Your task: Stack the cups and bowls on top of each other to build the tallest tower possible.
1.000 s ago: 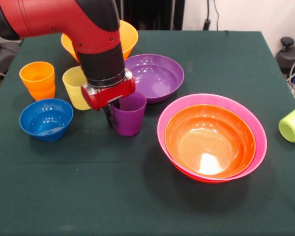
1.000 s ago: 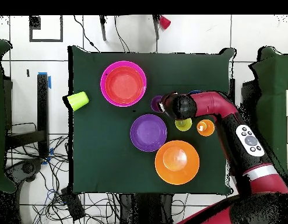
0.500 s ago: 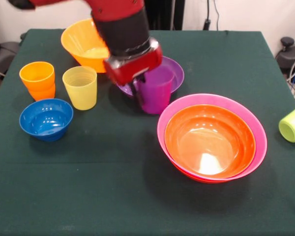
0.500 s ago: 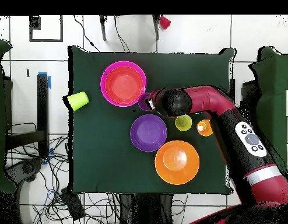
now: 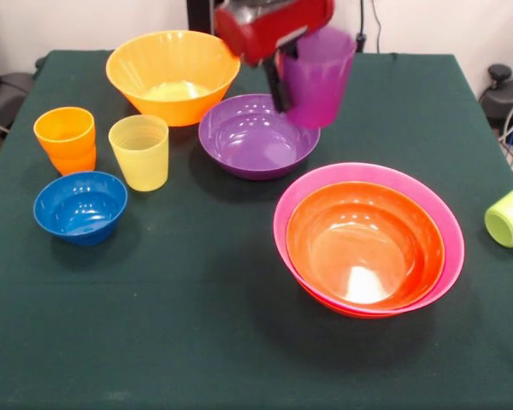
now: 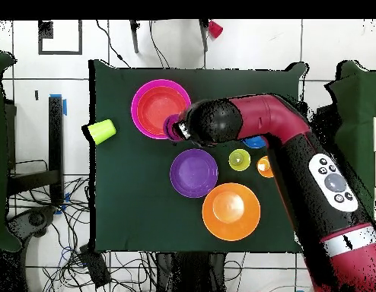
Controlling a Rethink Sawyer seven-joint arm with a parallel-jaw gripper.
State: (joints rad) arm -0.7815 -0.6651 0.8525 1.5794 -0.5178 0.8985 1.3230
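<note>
Dark green worktop (image 5: 197,342) has bowls scattered around, and the end effector (image 5: 282,77) is clamped on the purple cup (image 5: 316,77), held high probably to clear the pink bowl (image 5: 427,205) rim.

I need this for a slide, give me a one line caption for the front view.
Pincer holds the purple cup in the air over the edge of the nested pink bowl.

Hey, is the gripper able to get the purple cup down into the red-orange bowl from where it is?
Probably yes. The gripper holds the purple cup lifted clear of the table, over the edge of the pink bowl, and the red-orange bowl nested in it sits open and empty, the cup partly above its edge.
</note>
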